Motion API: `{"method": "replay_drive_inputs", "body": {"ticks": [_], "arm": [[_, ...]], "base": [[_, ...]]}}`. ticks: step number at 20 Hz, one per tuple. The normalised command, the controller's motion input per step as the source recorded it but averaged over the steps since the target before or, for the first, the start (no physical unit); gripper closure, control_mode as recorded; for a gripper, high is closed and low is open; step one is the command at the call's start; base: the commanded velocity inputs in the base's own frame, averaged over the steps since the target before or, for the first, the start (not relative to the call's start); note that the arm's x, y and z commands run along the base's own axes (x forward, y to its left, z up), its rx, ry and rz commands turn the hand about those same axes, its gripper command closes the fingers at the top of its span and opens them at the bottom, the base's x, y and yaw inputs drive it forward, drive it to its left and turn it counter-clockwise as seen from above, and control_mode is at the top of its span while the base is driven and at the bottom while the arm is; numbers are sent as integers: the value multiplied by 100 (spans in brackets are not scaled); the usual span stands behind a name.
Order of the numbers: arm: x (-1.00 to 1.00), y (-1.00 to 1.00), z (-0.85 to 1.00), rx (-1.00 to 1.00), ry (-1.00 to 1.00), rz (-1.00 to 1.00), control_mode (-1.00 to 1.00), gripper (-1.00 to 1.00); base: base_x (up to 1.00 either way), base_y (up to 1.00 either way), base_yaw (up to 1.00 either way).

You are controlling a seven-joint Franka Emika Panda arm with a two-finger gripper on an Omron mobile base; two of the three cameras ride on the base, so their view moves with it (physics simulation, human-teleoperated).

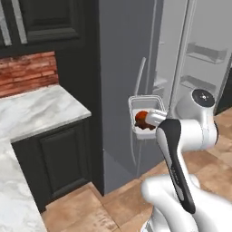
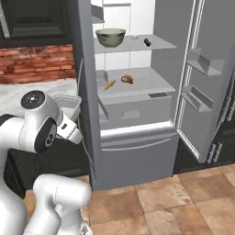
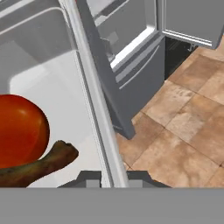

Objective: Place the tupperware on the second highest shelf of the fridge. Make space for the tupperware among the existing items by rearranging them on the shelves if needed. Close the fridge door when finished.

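While gripped: tupperware rim between fingers.

You see a marble countertop over dark cabinets, a red brick backsplash behind it, and terracotta floor tiles below.

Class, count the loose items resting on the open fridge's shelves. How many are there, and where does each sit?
4. Upper glass shelf: grey-green bowl on the left, dark pickle to its right. Pale-grey shelf below: carrot and brown meat piece. The open left door may hide more.
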Motion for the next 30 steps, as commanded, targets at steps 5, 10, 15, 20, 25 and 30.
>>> {"method": "replay_drive_inputs", "body": {"ticks": [5, 10, 15, 20, 25, 30], "arm": [[0, 0, 0, 0, 0, 0, 100, 100], [0, 0, 0, 0, 0, 0, 100, 100], [0, 0, 0, 0, 0, 0, 100, 100], [0, 0, 0, 0, 0, 0, 100, 100], [0, 0, 0, 0, 0, 0, 100, 100], [0, 0, 0, 0, 0, 0, 100, 100]], "base": [[15, -71, -36], [36, -71, -21], [64, -59, 5], [82, -25, 11], [77, 15, 20], [74, 10, 41]]}}
